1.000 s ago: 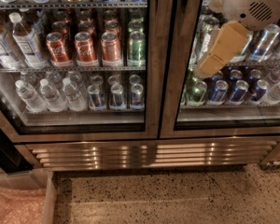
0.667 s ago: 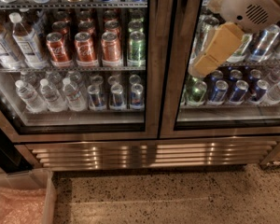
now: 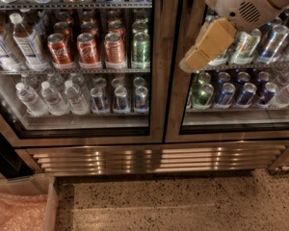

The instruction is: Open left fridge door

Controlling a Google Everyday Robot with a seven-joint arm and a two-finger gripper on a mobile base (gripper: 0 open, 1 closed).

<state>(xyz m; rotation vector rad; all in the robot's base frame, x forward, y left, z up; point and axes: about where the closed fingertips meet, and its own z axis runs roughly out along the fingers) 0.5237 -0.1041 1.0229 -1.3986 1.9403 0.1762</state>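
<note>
Operator: How is this step best done?

Observer: The fridge door fills the left half of the scene and is judged shut. The gripper should be carried left across the steel frames at the centre, to the door's right edge, where the handle is judged to run. A firm hold should be taken first, then the pull drawn toward the near side along the hinge's arc.

Operator: And the pose?

Observer: The arm is reached in from the upper right. The gripper is slanted down and left before the twin door. Whether it is clenched or released cannot be told.
</note>
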